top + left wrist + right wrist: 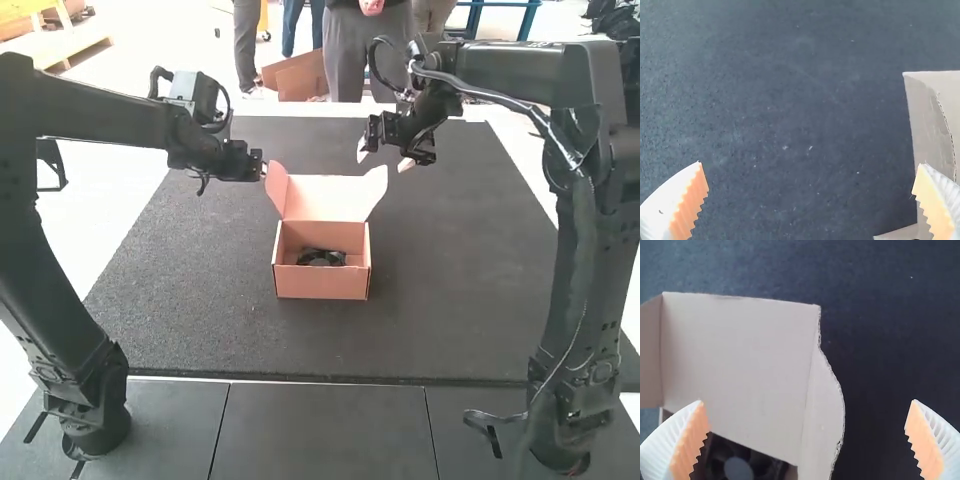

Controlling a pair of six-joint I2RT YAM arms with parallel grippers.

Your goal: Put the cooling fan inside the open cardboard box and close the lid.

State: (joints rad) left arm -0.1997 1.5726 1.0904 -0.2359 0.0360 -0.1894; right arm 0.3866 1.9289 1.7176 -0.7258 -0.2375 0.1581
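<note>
Left gripper (262, 166) and right gripper (385, 157) both gape wide; lid (325, 198) upright.
You have the left one just beside the lid's left flap, the right above its right flap; the cooling fan (321, 258) lies inside the cardboard box (322, 278) on the counter (180, 290).
</note>
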